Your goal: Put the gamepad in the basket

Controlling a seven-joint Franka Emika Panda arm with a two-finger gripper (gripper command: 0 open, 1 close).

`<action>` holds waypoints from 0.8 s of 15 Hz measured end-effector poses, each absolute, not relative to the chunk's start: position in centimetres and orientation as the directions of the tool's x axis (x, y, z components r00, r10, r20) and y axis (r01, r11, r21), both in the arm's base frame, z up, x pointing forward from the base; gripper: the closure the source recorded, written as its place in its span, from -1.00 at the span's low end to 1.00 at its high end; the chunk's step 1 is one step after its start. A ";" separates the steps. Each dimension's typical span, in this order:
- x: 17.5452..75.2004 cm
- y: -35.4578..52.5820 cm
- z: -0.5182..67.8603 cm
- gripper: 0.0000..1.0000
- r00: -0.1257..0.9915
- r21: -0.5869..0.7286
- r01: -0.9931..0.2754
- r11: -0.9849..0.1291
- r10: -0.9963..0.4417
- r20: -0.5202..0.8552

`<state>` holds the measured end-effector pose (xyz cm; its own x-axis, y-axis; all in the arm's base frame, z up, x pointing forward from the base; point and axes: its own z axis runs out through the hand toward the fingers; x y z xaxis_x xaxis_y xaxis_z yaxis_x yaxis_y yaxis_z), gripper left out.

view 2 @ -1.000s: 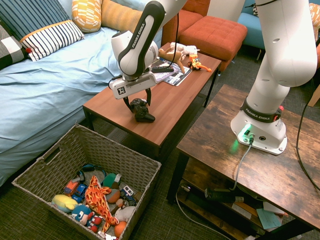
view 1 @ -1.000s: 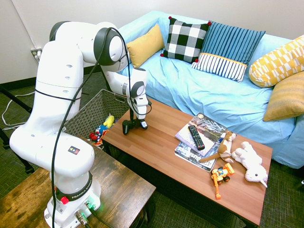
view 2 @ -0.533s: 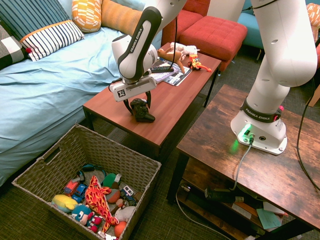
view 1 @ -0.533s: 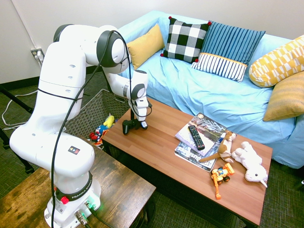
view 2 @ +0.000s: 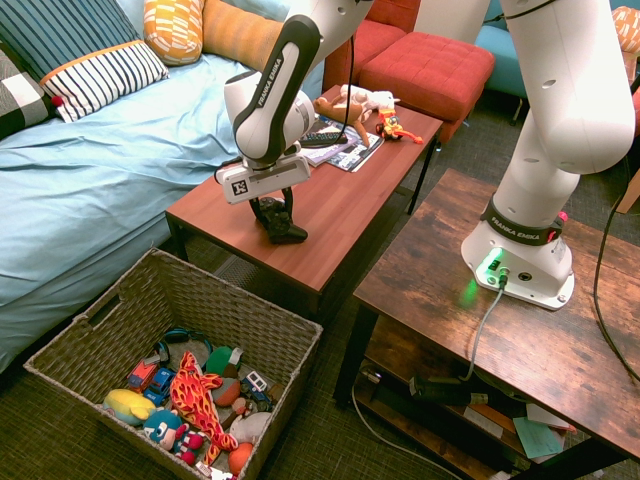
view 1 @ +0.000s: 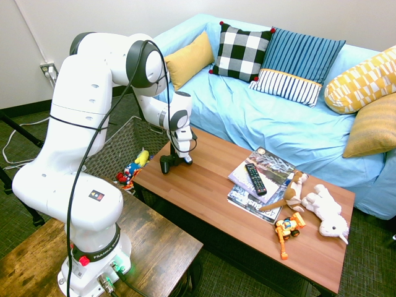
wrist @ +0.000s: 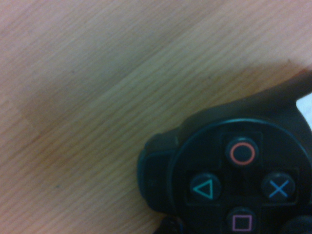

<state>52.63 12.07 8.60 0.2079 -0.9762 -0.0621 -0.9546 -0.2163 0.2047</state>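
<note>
The small black two-horned gamepad (view 2: 281, 221) sits on the reddish-brown wooden coffee table (view 1: 204, 192), near the corner closest to the basket. Gripper (view 2: 273, 212) comes down on it from above w/ fingers closed in on the pad's body, clamped; contact point itself is half hidden behind the white wrist block in both ext. views. In the first ext. view the gamepad (view 1: 168, 163) is a small dark shape under the hand, horns hard to separate. Wrist view: only one end of the pad (wrist: 229, 185) in frame, cut off at two edges, blurry; 4 face buttons visible (circle, triangle, cross, square).

The large rectangular woven basket (view 2: 120, 310) w/ slanted sides stands on the floor just beside the table, holding a jumble of small toys, too tangled to count. In the first ext. view the basket (view 1: 120, 145) is mostly blocked by the arm.

Also on the table: 1 slim black TV remote (view 1: 255, 178) lying on a stack of magazines (view 1: 257, 185), approx. 2–3, 2 plush animals (view 1: 312, 201), 1 orange toy vehicle (view 1: 288, 230).
</note>
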 end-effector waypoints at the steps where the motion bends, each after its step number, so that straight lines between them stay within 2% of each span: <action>1: 52.9 11.9 8.8 1.00 0.222 0.186 -0.955 -0.231 -0.973 -0.066; 7: 53.3 14.2 14.5 1.00 0.358 0.082 -0.929 -0.361 -0.932 -0.051; 12: 52.3 25.3 20.5 1.00 0.535 0.021 -0.845 -0.535 -0.845 0.009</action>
